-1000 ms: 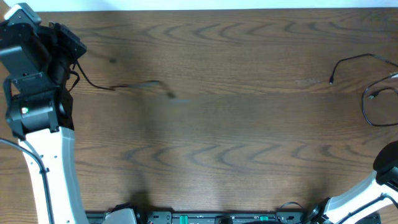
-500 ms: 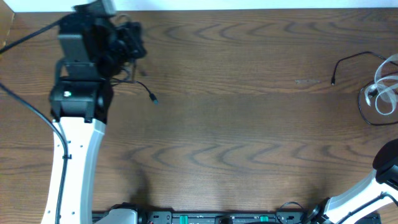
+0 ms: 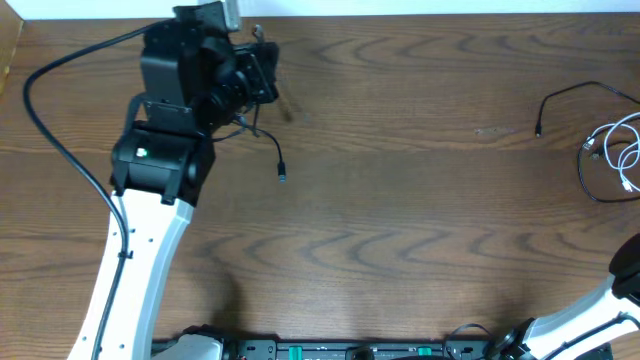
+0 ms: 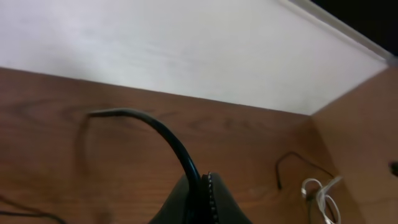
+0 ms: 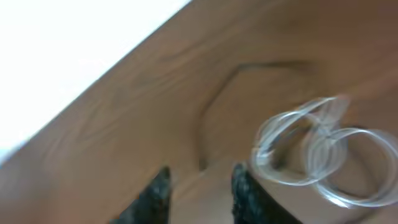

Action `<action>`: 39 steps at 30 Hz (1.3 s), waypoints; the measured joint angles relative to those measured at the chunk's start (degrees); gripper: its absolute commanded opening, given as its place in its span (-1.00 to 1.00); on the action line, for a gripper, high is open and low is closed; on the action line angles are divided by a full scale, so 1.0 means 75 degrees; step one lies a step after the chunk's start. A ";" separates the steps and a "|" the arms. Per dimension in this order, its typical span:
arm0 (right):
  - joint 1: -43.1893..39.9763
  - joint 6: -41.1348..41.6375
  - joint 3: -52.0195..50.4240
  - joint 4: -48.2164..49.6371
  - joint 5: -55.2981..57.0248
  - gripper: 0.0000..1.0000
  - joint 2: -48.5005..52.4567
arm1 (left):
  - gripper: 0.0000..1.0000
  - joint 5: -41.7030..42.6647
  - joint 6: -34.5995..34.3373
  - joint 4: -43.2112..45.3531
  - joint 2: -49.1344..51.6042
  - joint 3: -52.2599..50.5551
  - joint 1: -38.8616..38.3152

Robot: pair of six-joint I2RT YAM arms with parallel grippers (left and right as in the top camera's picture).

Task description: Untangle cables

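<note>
My left gripper [image 3: 262,78] is at the table's back left, shut on a thin black cable [image 3: 266,138] whose plug hangs free at the end [image 3: 282,175]. In the left wrist view the cable [image 4: 163,134] rises from between the closed fingers [image 4: 202,196]. At the far right a second black cable [image 3: 565,95] loops next to a coiled white cable [image 3: 624,150]. Both show far off in the left wrist view, the white one [image 4: 320,194] right of the black end [image 4: 281,174]. My right gripper [image 5: 202,190] is open and empty, with the blurred white coil [image 5: 317,155] to its right.
The wooden table [image 3: 400,230] ends at a white wall along the back [image 4: 186,50]. The left arm [image 3: 130,260] crosses the table's left side. The right arm's base [image 3: 600,315] sits at the front right corner.
My left arm has swung right along the back edge, carrying the black cable with it. The white cable, lifted and blurred half a second ago, now lies still at the right edge.
</note>
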 measured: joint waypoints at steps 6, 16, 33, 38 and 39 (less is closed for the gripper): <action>0.1530 -0.1338 -0.0006 -0.0688 -0.2996 0.03 0.0000 | -0.85 0.0020 -0.0813 0.1719 0.0058 -0.0003 -0.0545; 0.5217 -0.1851 -0.0006 0.0650 -0.3727 0.33 0.0000 | -0.85 -0.0388 -0.5324 0.3057 0.0988 0.0003 -0.0560; 0.7507 -0.2751 -0.0009 0.1244 -0.3550 0.38 0.0117 | -0.85 -0.0831 -1.0057 0.3570 0.1020 0.0000 -0.0452; 0.7050 -0.3780 -0.0012 0.0560 -0.4543 0.56 0.0119 | -0.85 -0.0863 -1.0124 0.3567 0.1020 0.0000 -0.0198; 0.6933 -0.4153 -0.0012 0.0277 -0.4846 0.58 0.0119 | -0.85 -0.0866 -1.0127 0.3561 0.1020 0.0000 -0.0187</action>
